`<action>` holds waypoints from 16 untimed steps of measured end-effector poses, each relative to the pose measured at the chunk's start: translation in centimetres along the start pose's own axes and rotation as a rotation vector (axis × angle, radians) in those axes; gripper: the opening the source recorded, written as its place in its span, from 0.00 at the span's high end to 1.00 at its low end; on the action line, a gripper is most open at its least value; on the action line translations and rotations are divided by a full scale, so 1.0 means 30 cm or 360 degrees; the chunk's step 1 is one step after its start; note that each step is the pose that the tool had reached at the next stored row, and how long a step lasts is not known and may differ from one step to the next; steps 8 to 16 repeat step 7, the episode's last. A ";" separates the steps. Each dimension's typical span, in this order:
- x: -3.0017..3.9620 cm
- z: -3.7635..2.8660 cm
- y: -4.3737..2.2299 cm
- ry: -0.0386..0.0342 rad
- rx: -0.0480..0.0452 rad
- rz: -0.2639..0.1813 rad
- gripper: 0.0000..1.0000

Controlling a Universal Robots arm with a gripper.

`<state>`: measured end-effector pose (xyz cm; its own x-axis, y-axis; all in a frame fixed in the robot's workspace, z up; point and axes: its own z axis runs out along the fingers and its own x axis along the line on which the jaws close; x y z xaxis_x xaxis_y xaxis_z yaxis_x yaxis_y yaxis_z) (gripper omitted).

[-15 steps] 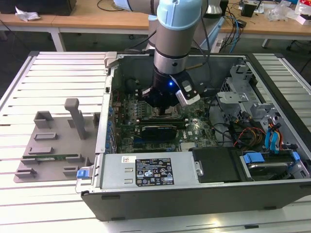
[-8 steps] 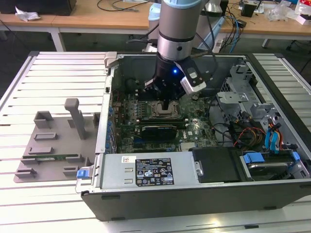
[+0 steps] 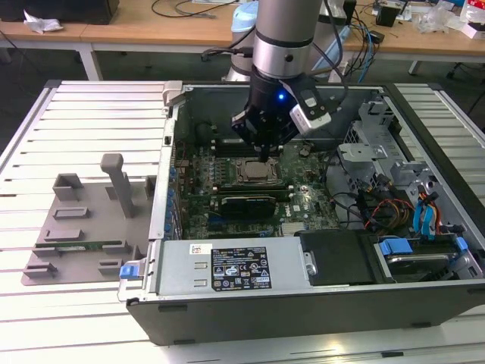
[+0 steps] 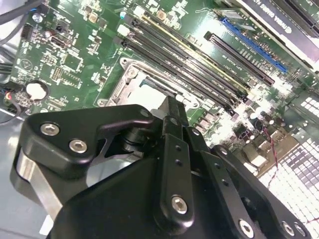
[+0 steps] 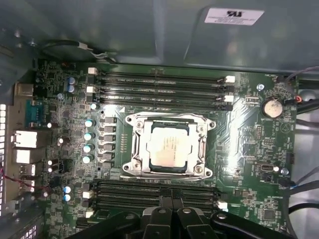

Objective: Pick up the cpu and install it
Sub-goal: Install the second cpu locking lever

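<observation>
— Looking at the exterior view first: where does the arm stand?

— The gripper hangs inside the open computer case, just above the socket frame on the motherboard. The cpu sits in that frame, directly beneath the fingertips. Outside the case, toward the exterior view's left, a grey fixture tray lies on the slatted table.

— And the fingers?

— They look drawn close together with nothing between them, though from here one cannot tell for certain.

— The second wrist view?

— The gripper fills the foreground; its dark fingers meet at a narrow tip, closed together and holding nothing. The tip hovers over the socket frame, with the memory slots just beyond the frame.

— The first wrist view?

— The cpu lies flat and square inside the socket frame, silvery top up. Memory slots run on both sides of the frame, and the gripper shows its paired fingers touching each other, apart from the cpu.
</observation>
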<state>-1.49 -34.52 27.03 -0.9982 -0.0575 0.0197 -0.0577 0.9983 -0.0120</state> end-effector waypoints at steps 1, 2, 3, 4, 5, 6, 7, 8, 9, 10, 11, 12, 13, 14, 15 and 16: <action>0.000 -0.003 0.001 0.0000 0.0000 0.0000 0.89; 0.000 -0.003 0.001 0.0000 0.0000 0.0000 0.89; 0.000 -0.003 0.001 0.0000 0.0000 0.0000 0.89; 0.000 -0.003 0.001 0.0000 0.0000 0.0000 0.89; 0.000 -0.003 0.001 0.0000 0.0000 0.0000 0.89; 0.000 -0.003 0.001 0.0000 0.0000 0.0000 0.89; 0.000 -0.003 0.001 0.0000 0.0000 0.0000 0.89; 0.000 -0.003 0.001 0.0000 0.0000 0.0000 0.89; 0.000 -0.003 0.001 0.0000 0.0000 0.0000 0.89; 0.000 -0.003 0.001 0.0000 0.0000 0.0000 0.89; 0.000 -0.003 0.001 0.0000 0.0000 0.0000 0.89; 0.000 -0.003 0.001 0.0000 0.0000 0.0000 0.89; 0.000 -0.003 0.001 0.0000 0.0000 0.0000 0.89; 0.000 -0.003 0.001 0.0000 0.0000 0.0000 0.89; 0.000 -0.003 0.001 0.0000 0.0000 0.0000 0.89; 0.000 -0.003 0.001 0.0000 0.0000 0.0000 0.89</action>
